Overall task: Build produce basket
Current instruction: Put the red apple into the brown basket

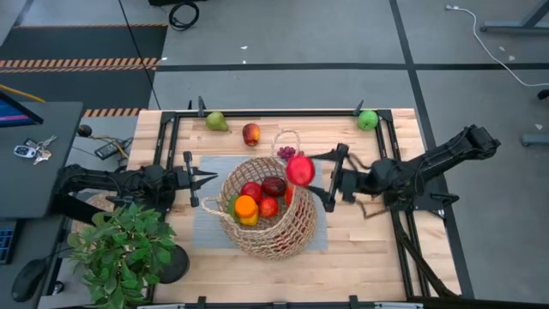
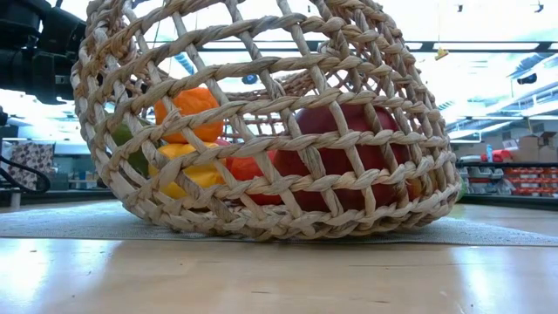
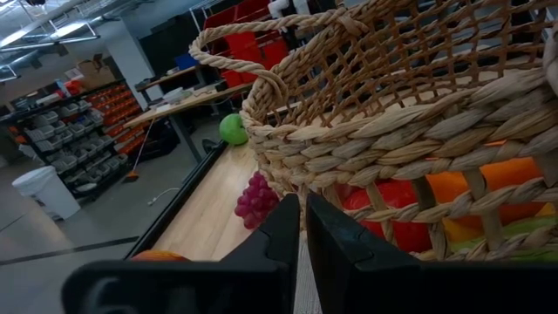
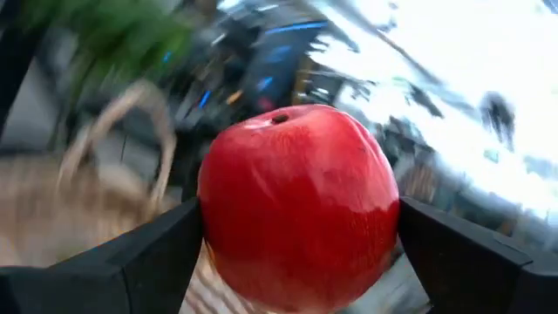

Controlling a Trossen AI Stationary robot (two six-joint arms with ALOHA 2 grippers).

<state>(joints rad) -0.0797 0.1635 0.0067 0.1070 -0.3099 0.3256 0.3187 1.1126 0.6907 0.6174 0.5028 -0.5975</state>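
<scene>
The basket (image 1: 268,215) sits on a grey mat (image 1: 206,225) roughly mid-surface (image 1: 360,257), already loaded with an orange (image 1: 246,207), a couple of red pieces and a dark red one (image 1: 274,185). The right end effector (image 1: 302,172) hangs right at the basket's rim with a red apple (image 1: 300,170) between its fingers, which are spread wide on either side of it. The left end effector (image 1: 210,179) is just beside the basket's other side, fingers pinched together with nothing in them. Beyond the basket are purple grapes (image 1: 286,153), a red-yellow fruit (image 1: 250,134), a pear (image 1: 216,121) and a green apple (image 1: 368,119). A potted plant (image 1: 120,249) stands near the basket too.
</scene>
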